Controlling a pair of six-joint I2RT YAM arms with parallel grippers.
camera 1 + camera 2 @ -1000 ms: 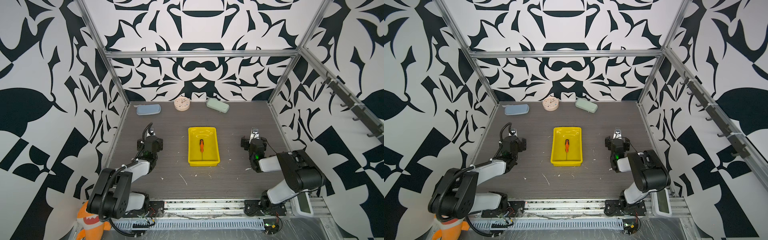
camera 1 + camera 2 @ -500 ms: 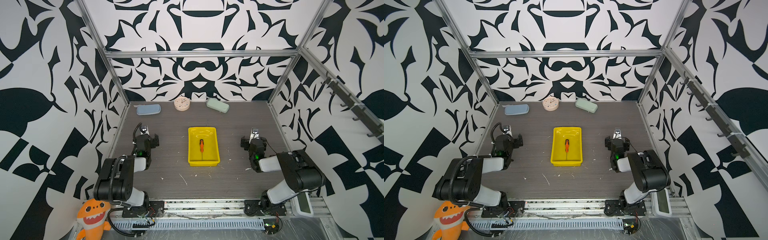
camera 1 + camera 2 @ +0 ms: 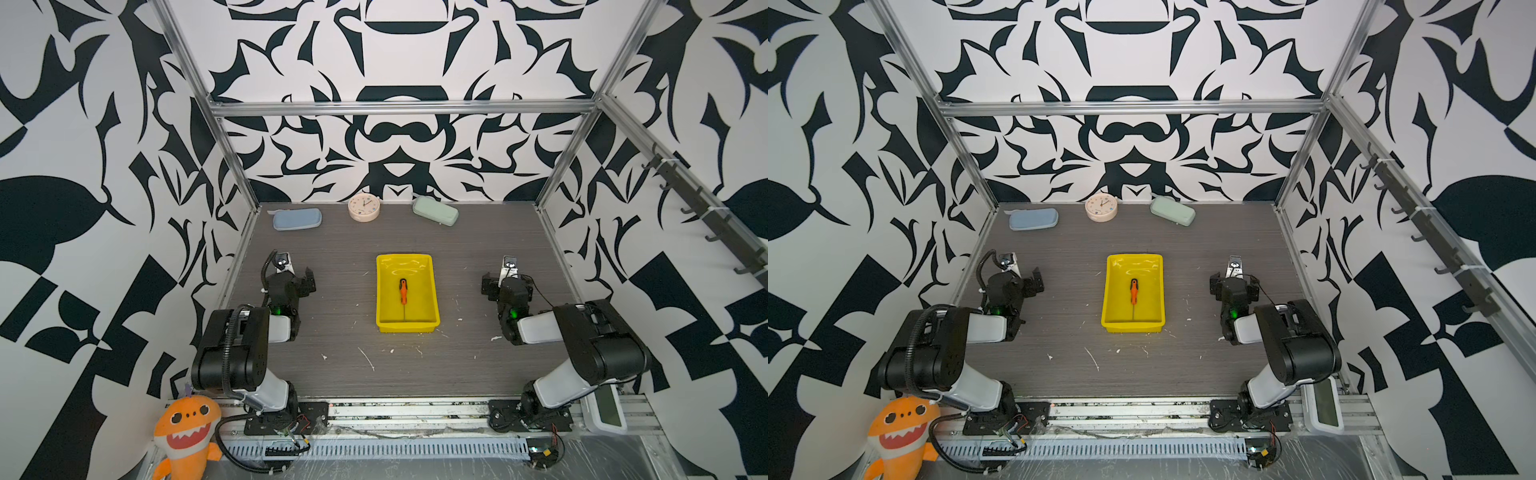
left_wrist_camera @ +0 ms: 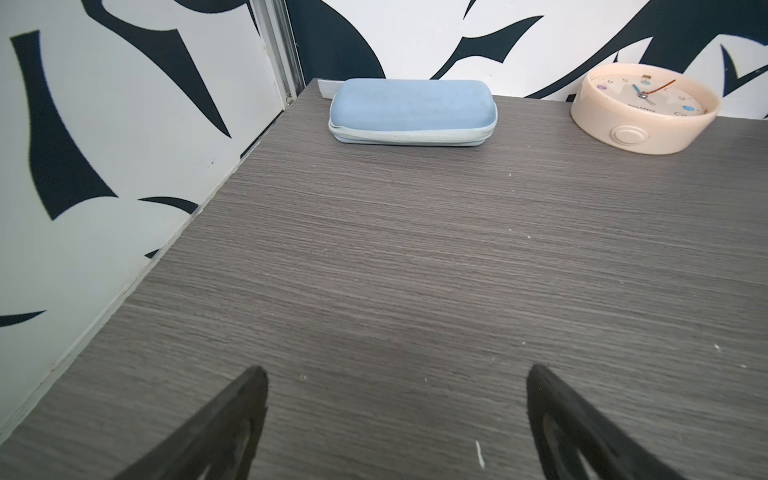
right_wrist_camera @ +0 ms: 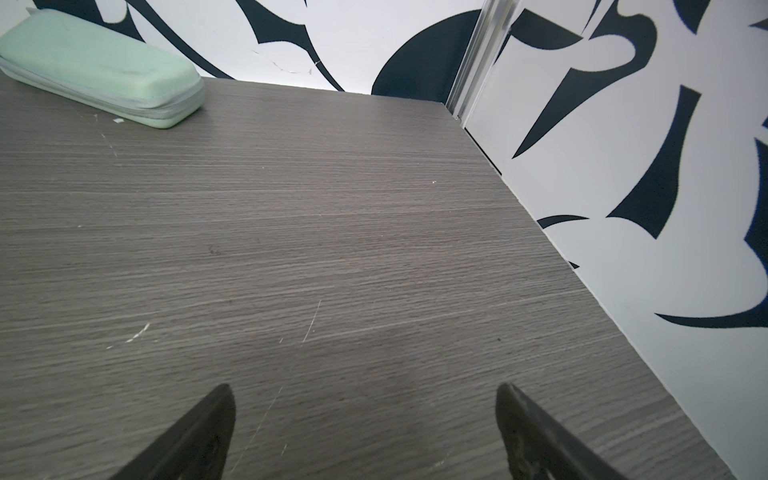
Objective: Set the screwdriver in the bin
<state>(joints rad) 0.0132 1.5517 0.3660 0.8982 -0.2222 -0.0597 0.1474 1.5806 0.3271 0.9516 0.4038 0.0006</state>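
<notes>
The screwdriver (image 3: 403, 291) (image 3: 1133, 291), with an orange handle and a thin dark shaft, lies lengthwise inside the yellow bin (image 3: 423, 299) (image 3: 1152, 299) at mid-table in both top views. My left gripper (image 3: 294, 275) (image 3: 1022, 279) (image 4: 397, 374) rests low by the left wall, well left of the bin. It is open, with only bare table between its fingers. My right gripper (image 3: 507, 279) (image 3: 1233, 282) (image 5: 363, 388) sits low near the right wall, equally far from the bin, and it is open and empty. Neither wrist view shows the bin or the screwdriver.
Along the back wall lie a blue pouch (image 3: 297, 218) (image 4: 411, 110), a round pink clock (image 3: 364, 207) (image 4: 644, 108) and a green pouch (image 3: 435, 210) (image 5: 99, 66). Patterned walls close in both sides. An orange plush toy (image 3: 187, 432) sits outside the front left corner.
My left arm has drawn back and folded toward the left wall, carrying its open gripper slightly left. The right arm, the bin and the screwdriver have not moved.
</notes>
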